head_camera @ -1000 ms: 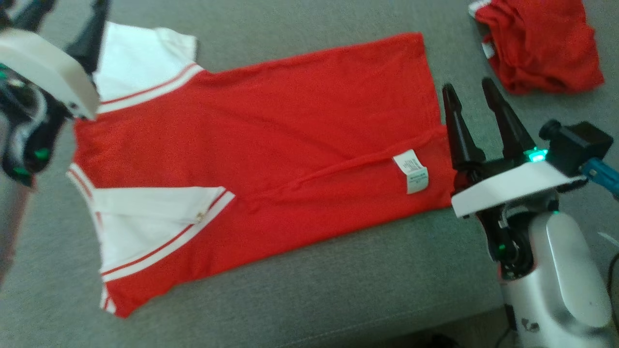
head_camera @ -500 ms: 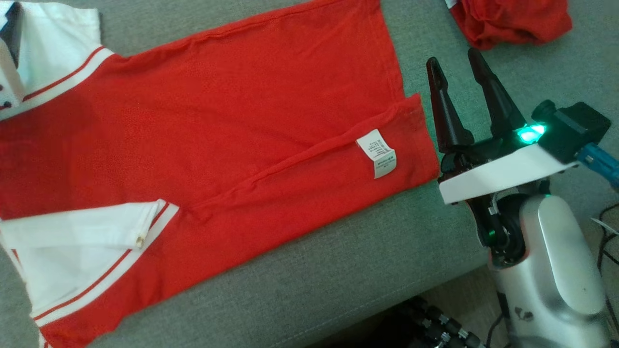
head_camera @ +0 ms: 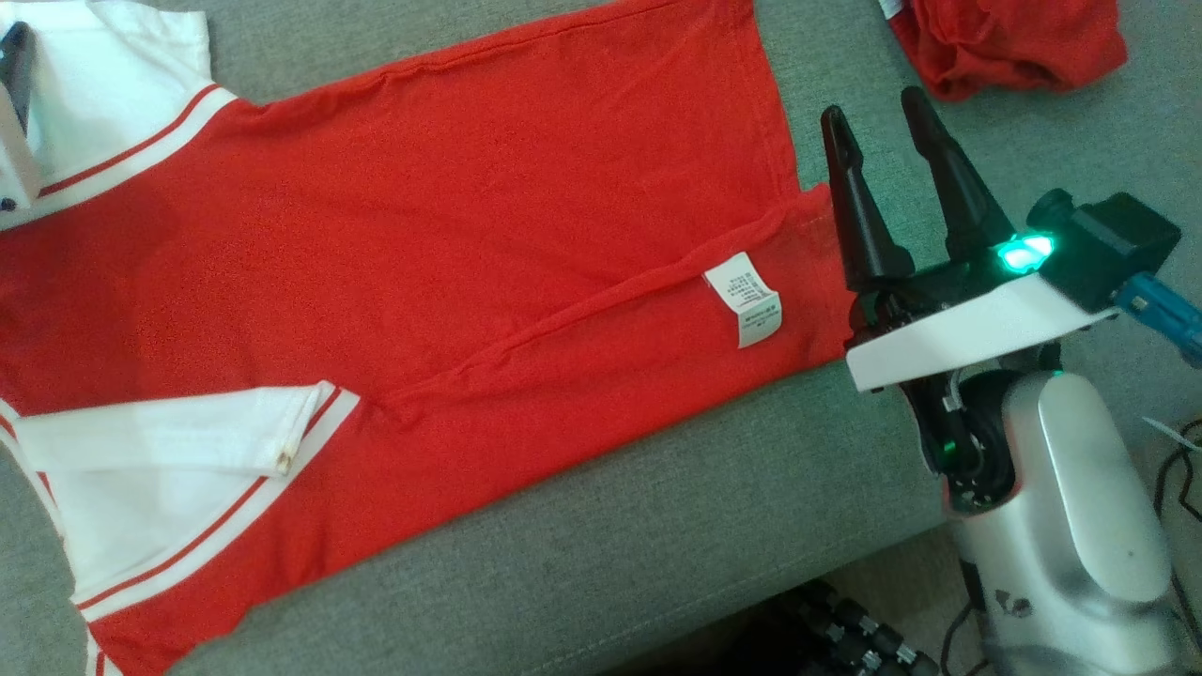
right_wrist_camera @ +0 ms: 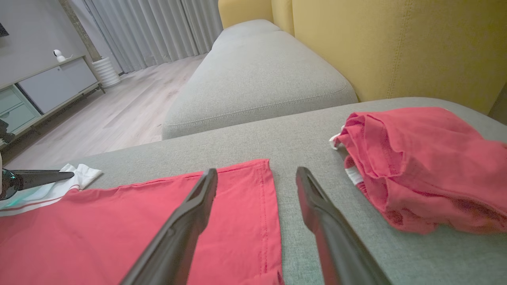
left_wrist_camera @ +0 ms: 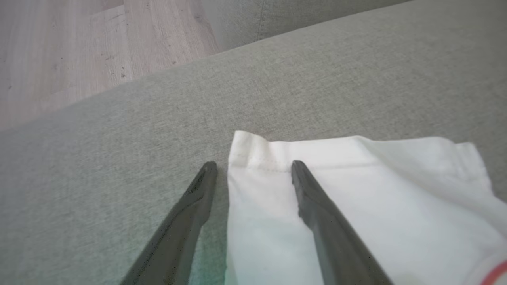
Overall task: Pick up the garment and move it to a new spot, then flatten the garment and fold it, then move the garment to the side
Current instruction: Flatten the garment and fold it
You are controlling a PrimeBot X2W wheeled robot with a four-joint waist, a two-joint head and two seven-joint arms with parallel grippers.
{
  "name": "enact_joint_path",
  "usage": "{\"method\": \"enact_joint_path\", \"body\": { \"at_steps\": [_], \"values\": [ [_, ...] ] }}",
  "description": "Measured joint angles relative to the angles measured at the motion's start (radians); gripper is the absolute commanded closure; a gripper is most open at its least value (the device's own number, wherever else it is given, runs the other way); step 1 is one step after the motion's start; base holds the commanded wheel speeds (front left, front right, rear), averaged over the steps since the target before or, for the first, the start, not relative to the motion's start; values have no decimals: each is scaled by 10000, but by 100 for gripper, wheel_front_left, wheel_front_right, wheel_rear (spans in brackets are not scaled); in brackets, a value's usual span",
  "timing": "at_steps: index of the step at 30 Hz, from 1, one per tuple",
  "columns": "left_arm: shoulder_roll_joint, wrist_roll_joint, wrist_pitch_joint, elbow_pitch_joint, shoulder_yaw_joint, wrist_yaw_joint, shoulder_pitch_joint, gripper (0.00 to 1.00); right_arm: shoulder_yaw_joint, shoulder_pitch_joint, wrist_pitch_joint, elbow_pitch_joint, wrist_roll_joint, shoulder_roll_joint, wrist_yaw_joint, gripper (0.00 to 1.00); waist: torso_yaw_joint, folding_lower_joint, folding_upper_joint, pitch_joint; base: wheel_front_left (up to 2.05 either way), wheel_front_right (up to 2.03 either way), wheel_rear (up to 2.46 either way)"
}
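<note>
The garment [head_camera: 451,235], a red shirt with white sleeves, lies spread flat on the grey sofa cushion [head_camera: 610,526]. Its near long edge is folded over, so a white label [head_camera: 742,299] shows. My right gripper [head_camera: 871,103] stands open at the hem end, its left finger over the hem's edge; in the right wrist view the right gripper [right_wrist_camera: 256,170] straddles the hem corner of the garment [right_wrist_camera: 119,229]. My left gripper [left_wrist_camera: 253,164] is open over the far white sleeve [left_wrist_camera: 356,190], one finger on the sleeve and one on the cushion. Neither gripper holds anything.
A second, crumpled red garment [head_camera: 1009,42] lies on the cushion beyond the right gripper. The cushion's front edge runs along the bottom, with cables [head_camera: 845,629] on the floor below. A yellow backrest [right_wrist_camera: 396,47] rises behind, and wooden floor [left_wrist_camera: 59,59] lies past the sofa's far end.
The camera has swung, shifting the whole picture left and putting most of my left arm out of frame. My right gripper has edged closer to the hem. The garment lies as before.
</note>
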Motion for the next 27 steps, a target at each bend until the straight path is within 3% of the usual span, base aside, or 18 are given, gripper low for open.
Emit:
{"method": "enact_joint_path", "body": {
  "at_steps": [1, 2, 4, 9, 15, 27],
  "values": [
    [-12, -42, 44, -27, -6, -35, 0, 16, 0, -53, 0, 2, 0, 0, 0, 0, 9, 0, 0, 2, 0, 0, 0],
    [-21, -94, 65, -59, -23, -98, 0, 55, 0, -96, 0, 2, 0, 0, 0, 0, 18, 0, 0, 5, 0, 0, 0],
    [-73, -96, 81, -176, -115, -192, 1, 100, 4, -115, 2, 12, -2, 0, 0, 0, 37, 0, 0, 7, 0, 0, 0],
    [-184, -19, -295, -199, -259, -253, 20, 100, 6, -171, 105, 303, -31, 0, 0, 0, 113, 1, 0, -58, 0, 0, 0],
    [-593, 82, -1463, -186, -224, -265, 26, 100, -347, -908, 685, 1014, -616, -4, 0, 0, 394, 0, 0, -395, 0, 0, 0],
    [-1371, -98, -2853, -1400, -311, -631, 382, 100, -1053, -3339, 3177, 3749, -2171, -240, 0, 0, 1783, 0, 0, -1009, 0, 0, 0]
  ]
}}
